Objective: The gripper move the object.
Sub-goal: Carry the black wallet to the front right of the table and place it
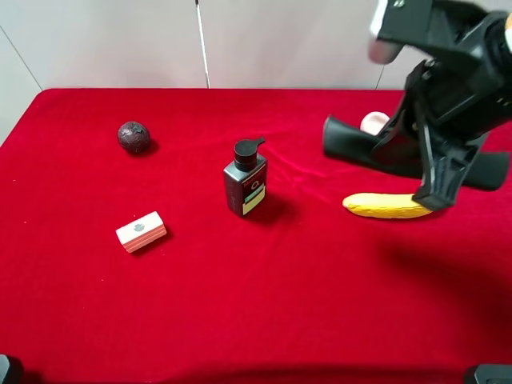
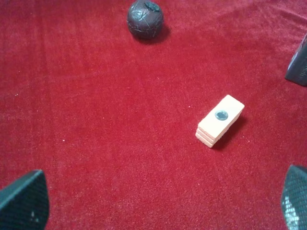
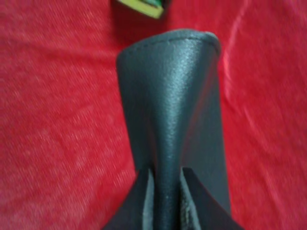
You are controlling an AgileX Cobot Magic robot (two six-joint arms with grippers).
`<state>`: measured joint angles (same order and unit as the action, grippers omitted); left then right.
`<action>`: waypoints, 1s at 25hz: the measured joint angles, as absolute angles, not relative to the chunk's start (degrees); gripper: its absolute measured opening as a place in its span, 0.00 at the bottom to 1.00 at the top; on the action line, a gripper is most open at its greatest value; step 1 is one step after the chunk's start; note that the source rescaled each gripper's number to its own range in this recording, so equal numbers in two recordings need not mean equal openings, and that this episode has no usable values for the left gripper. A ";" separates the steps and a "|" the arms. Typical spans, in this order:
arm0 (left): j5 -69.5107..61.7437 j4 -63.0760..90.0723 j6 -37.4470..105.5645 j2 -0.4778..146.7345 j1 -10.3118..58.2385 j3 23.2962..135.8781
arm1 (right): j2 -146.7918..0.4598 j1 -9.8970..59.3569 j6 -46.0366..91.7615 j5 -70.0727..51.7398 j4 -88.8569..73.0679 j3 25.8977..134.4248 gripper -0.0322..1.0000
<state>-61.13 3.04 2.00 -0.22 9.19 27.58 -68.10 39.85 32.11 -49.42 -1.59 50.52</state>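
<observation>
Right wrist view shows the gripper [image 3: 165,179] pinched narrow on a ridge of the case [image 3: 168,96], which stretches just behind the banana [image 1: 388,206] at the right rear of the cloth [image 1: 240,304]. Best handling looks like a firm squeeze and a level lift clear of banana and bottle [image 1: 245,180].

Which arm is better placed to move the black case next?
Right: the right gripper pinches the black case, while the left gripper hangs open over by the pink block.
</observation>
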 joint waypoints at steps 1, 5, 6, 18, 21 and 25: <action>-61.13 3.04 2.00 -0.22 9.19 27.58 | -68.10 40.45 31.79 -48.41 -1.66 49.95 0.05; -61.13 3.04 2.00 -0.22 9.19 27.58 | -68.09 42.30 31.61 -44.94 -2.96 46.82 0.05; -61.13 3.04 2.00 -0.22 9.19 27.58 | -68.09 42.44 31.61 -43.57 -3.53 45.84 0.05; -61.13 3.04 2.00 -0.22 9.19 27.58 | -67.98 42.73 31.61 -32.59 -6.44 34.58 0.05; -61.13 3.04 2.00 -0.22 9.19 27.58 | -68.67 42.73 31.61 -32.23 -7.64 33.51 0.05; -61.13 3.04 2.00 -0.22 9.19 27.58 | -72.05 42.73 31.61 -31.99 -9.13 33.45 0.03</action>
